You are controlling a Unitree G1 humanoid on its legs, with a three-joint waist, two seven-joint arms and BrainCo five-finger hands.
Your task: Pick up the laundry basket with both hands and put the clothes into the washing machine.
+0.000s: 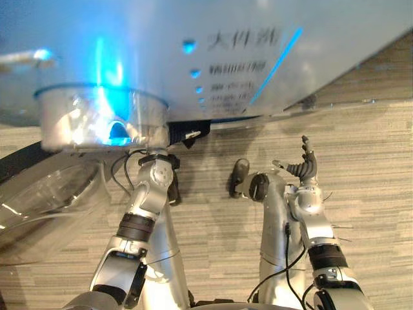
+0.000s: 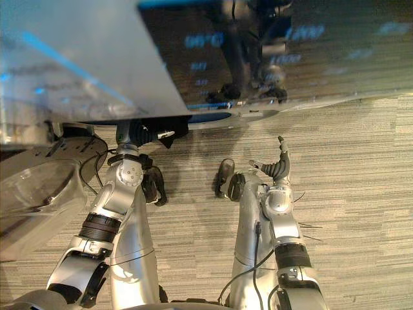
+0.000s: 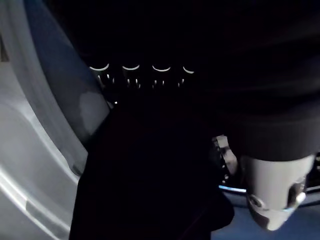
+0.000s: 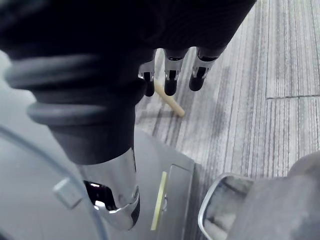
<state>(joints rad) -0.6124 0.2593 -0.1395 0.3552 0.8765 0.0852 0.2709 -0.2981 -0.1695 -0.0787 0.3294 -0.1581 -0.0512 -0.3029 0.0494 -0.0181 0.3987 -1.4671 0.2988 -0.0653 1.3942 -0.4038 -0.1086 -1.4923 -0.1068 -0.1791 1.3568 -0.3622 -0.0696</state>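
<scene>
The washing machine [image 1: 193, 51] looms close overhead, its glossy pale front lit with blue. Its round glass door [image 1: 45, 200] stands swung open at the left, beside the shiny control knob [image 1: 97, 123]. My left hand [image 2: 145, 134] reaches into the machine's drum opening, mostly hidden there; its wrist view is dark, with the machine's pale curved wall [image 3: 30, 150] alongside. My right hand [image 1: 303, 163] hovers open over the carpet, fingers [image 4: 170, 82] straight and holding nothing, in front of the machine.
Grey striped carpet [image 1: 361, 168] covers the floor to the right and below. A small beige stick [image 4: 169, 100] lies on it just past my right hand. The machine's white body [image 4: 170, 200] sits close beside that hand.
</scene>
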